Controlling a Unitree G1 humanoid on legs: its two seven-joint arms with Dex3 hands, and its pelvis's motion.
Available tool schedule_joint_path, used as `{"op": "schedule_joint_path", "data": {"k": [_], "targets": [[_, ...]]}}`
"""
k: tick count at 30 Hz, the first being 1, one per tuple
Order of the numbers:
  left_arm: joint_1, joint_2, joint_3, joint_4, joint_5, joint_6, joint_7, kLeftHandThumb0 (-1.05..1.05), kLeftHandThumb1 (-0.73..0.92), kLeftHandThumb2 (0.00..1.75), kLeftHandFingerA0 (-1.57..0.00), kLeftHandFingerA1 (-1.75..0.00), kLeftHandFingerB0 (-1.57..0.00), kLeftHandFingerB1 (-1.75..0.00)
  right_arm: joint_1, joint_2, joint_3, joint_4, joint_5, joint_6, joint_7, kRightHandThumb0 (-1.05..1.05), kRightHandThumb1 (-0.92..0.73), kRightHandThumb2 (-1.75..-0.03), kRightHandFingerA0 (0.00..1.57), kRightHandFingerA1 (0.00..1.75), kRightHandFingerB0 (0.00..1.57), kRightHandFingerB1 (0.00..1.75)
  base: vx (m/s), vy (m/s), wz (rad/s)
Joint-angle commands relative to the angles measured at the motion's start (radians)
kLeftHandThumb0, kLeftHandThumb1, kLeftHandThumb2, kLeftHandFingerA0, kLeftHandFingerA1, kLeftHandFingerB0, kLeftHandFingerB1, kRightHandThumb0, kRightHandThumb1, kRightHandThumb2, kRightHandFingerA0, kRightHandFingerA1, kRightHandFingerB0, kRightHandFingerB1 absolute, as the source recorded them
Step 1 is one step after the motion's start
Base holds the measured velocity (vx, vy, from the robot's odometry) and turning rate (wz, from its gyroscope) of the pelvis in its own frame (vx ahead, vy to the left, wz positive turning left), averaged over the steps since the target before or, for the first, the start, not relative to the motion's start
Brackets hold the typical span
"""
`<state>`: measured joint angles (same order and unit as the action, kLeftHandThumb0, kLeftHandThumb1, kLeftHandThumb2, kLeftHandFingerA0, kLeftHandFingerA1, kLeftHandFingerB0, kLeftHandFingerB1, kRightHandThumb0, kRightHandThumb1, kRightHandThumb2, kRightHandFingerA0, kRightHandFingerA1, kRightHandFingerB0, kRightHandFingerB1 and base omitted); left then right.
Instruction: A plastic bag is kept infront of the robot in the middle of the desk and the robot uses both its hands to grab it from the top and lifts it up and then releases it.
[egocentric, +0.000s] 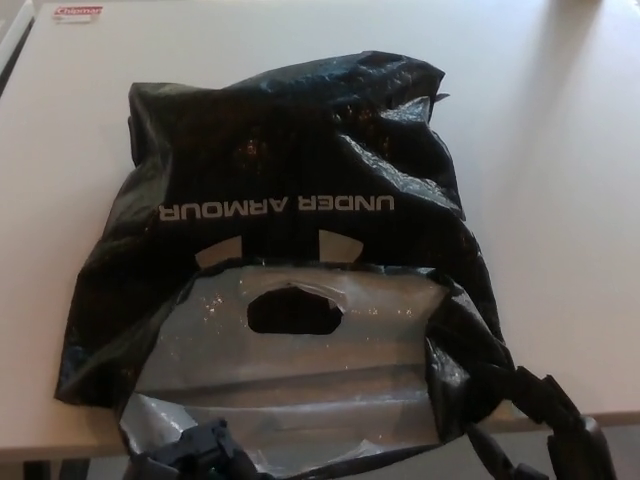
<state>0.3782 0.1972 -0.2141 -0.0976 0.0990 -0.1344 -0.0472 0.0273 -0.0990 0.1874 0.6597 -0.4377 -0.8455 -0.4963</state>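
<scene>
While both hands pinch it, plastic bag (290, 230) on desk (560, 200)

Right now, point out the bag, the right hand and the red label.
bag (290, 150), head view, black upper panel above the lettering.
right hand (545, 425), head view, black fingers at the bag's near corner.
red label (78, 12), head view, its middle.

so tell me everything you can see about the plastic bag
The plastic bag is black, glossy and heavily crinkled, lying on a pale desk with white UNDER ARMOUR lettering reading upside down from the head view. Its near end is folded open, showing a silvery grey inside with an oval handle hole. The left robot hand touches the near edge; the right robot hand meets the near right corner. Whether either actually grips it is unclear.
</scene>
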Motion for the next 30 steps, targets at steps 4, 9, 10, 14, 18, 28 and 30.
{"op": "schedule_joint_path", "data": {"k": [4, 9, 10, 14, 18, 28, 30], "targets": [[0.036, 0.001, 0.016, -0.056, -0.091, 0.203, -0.098, -0.56, 0.67, 0.59, -0.94, -1.75, -0.47, -1.75, 0.063, 0.014, 0.015, -0.037, 0.02, 0.047, 0.056, -0.3, -0.81, -0.61, 0.5, 1.54, 0.59, 0.58, 0.0, 0.0, 0.0], [0.055, 0.004, 0.03, -0.062, -0.098, 0.198, -0.114, -0.69, 0.5, 0.8, -1.09, -1.52, -0.66, -1.28, 0.053, 0.016, 0.009, -0.005, 0.006, 0.038, 0.028, -0.3, -0.8, -0.63, 0.54, 1.52, 0.6, 0.58, 0.0, 0.0, 0.0], [0.056, 0.004, 0.031, -0.063, -0.096, 0.198, -0.115, -0.69, 0.5, 0.8, -1.09, -1.52, -0.66, -1.28, 0.052, 0.015, 0.009, -0.002, 0.006, 0.04, 0.028, -0.3, -0.8, -0.63, 0.54, 1.52, 0.6, 0.58, 0.0, 0.0, 0.0], [0.07, 0.004, 0.038, -0.079, -0.104, 0.201, -0.127, -0.57, 0.68, 0.57, -0.92, -1.75, -0.42, -1.75, 0.072, 0.021, 0.011, -0.03, 0.037, 0.056, 0.071, -0.31, -0.76, -0.62, 0.51, 1.48, 0.55, 0.52, 0.0, 0.0, 0.0], [0.082, 0.0, 0.037, -0.096, -0.104, 0.202, -0.136, -0.56, 0.67, 0.58, -0.92, -1.75, -0.45, -1.75, 0.08, 0.003, 0.018, -0.066, -0.02, 0.083, 0.051, -0.39, -0.68, -0.6, 0.6, 0.65, 0.47, 0.4, 0.0, 0.0, 0.0], [0.134, 0.006, 0.038, -0.133, -0.091, 0.123, -0.149, -0.67, 0.48, 0.77, -1.09, -1.52, -0.66, -1.29, 0.08, -0.053, 0.041, -0.087, -0.139, 0.112, -0.018, -0.61, -0.41, -0.73, 0.19, 0.45, 0.0, 0.03, 0.0, 0.0, 0.0], [0.147, 0.012, 0.035, -0.141, -0.075, 0.086, -0.146, -0.47, 0.65, 0.56, -0.88, -1.75, -0.43, -1.75, 0.086, -0.061, 0.041, -0.104, -0.149, 0.136, -0.018, -0.66, -0.4, -0.73, 0.1, 0.34, 0.0, 0.0, 0.0, 0.0, 0.0]]}}
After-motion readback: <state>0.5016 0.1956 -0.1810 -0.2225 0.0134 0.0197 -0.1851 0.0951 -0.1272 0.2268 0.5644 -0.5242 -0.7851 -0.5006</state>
